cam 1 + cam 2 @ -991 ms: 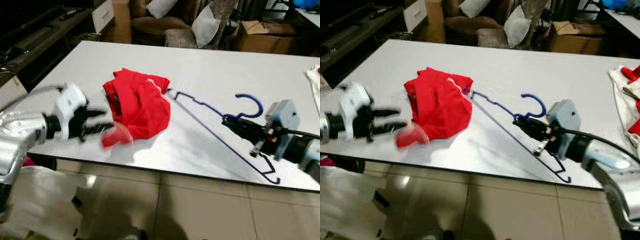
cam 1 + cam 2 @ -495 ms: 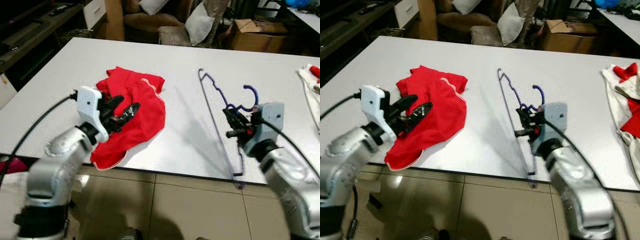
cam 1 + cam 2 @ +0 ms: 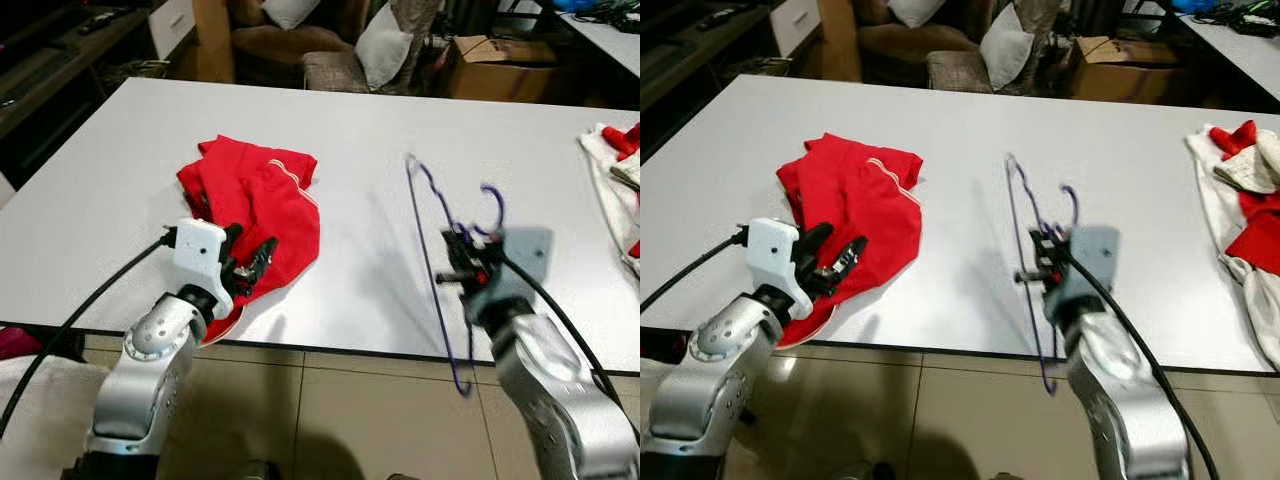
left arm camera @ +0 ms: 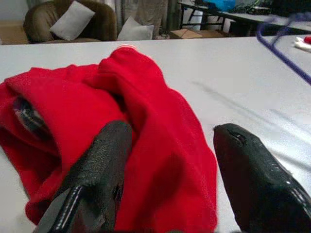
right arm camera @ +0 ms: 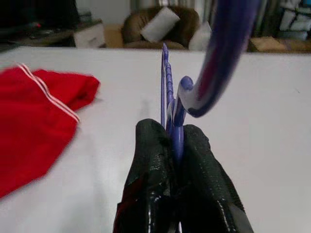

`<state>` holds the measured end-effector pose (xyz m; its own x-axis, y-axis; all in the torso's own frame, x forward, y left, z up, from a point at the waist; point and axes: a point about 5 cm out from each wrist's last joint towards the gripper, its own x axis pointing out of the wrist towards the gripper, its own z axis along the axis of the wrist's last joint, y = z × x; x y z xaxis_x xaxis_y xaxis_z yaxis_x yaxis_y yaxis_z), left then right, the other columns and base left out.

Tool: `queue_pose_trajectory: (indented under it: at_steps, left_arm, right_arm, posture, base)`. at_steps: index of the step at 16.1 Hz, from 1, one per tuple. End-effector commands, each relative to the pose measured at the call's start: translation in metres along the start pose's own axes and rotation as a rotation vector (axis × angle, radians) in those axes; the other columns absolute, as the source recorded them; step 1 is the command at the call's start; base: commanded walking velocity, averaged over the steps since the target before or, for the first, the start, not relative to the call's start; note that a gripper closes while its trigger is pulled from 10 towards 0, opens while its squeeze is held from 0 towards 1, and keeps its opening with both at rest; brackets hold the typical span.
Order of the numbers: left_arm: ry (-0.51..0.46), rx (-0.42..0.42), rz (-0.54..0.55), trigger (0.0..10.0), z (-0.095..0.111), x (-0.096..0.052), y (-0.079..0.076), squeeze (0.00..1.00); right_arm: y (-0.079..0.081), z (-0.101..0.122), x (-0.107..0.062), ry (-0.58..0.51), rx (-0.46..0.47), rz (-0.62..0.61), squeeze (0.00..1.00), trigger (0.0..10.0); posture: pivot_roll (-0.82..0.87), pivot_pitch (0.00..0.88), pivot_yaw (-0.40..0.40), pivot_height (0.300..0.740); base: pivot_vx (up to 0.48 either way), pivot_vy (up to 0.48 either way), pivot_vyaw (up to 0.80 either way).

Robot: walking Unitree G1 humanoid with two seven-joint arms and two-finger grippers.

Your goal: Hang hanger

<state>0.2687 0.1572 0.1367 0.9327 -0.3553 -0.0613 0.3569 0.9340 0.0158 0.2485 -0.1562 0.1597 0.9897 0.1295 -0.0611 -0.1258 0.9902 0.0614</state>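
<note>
At the lower left of the left eye view, the left gripper [image 3: 250, 268] sits at the near edge of the crumpled red cloth garment with a pale striped hem [image 3: 262, 200]. Its two black fingers [image 4: 104, 160] are spread wide over the red fabric and grip nothing. The garment lies bunched on the white rectangular table [image 3: 100, 180], left of centre. To the right of centre, the right gripper [image 3: 462, 262] has its fingers pressed together on the thin blue wire hanger [image 3: 428, 240], just below the hook; the hanger stands lifted on edge, its lower end past the table's near edge. At the far right lies a heap of white and red cloth [image 3: 620, 165]. The hanger is picked up, but judging from this, the garment is not yet on it and hanging remains undone.
</note>
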Motion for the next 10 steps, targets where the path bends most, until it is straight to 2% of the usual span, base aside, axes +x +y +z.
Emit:
queue_pose_trajectory:
  at_steps: [1,2,3,4,5,7,10]
  left_arm:
    - [-0.016,0.022,0.020,10.0,0.003,-0.001,0.002,0.00]
    - [-0.024,0.038,0.036,10.0,0.003,-0.002,0.004,0.00]
    - [-0.027,0.049,0.035,10.0,0.004,-0.002,0.005,0.00]
    - [-0.031,0.049,0.028,10.0,0.005,-0.001,0.005,0.00]
    - [-0.037,0.030,0.026,10.0,0.006,0.001,0.004,0.00]
    - [-0.036,0.023,0.008,10.0,0.005,0.002,0.000,0.00]
    - [-0.022,0.037,0.017,10.0,0.004,-0.004,0.001,0.00]
  right_arm:
    - [-0.001,0.001,0.001,-0.013,-0.012,-0.011,0.00,10.0]
    - [0.003,0.002,0.001,-0.035,-0.043,-0.005,0.00,10.0]
    - [0.008,0.004,0.000,-0.059,0.004,0.002,0.00,10.0]
    - [0.012,0.009,-0.002,-0.096,0.007,0.026,0.00,10.0]
    - [0.016,0.012,-0.006,-0.127,-0.077,0.049,0.00,10.0]
    - [0.009,0.009,-0.015,-0.135,-0.077,0.013,0.00,10.0]
    - [0.006,0.011,-0.028,-0.143,-0.106,0.034,0.00,10.0]
  posture:
    - [-0.07,0.026,-0.016,0.740]
    - [-0.07,0.026,-0.019,0.740]
    - [-0.08,0.024,-0.015,0.740]
    - [-0.09,0.025,-0.009,0.740]
    - [-0.09,0.023,0.003,0.740]
    - [-0.08,0.016,0.015,0.740]
    - [-0.05,0.021,0.001,0.740]
  base:
    - [0.000,-0.360,0.00]
    - [0.000,-0.401,0.00]
    - [0.000,-0.401,0.00]
    - [0.000,-0.401,0.00]
    - [0.000,-0.398,0.00]
    - [0.000,-0.403,0.00]
    - [0.000,-0.404,0.00]
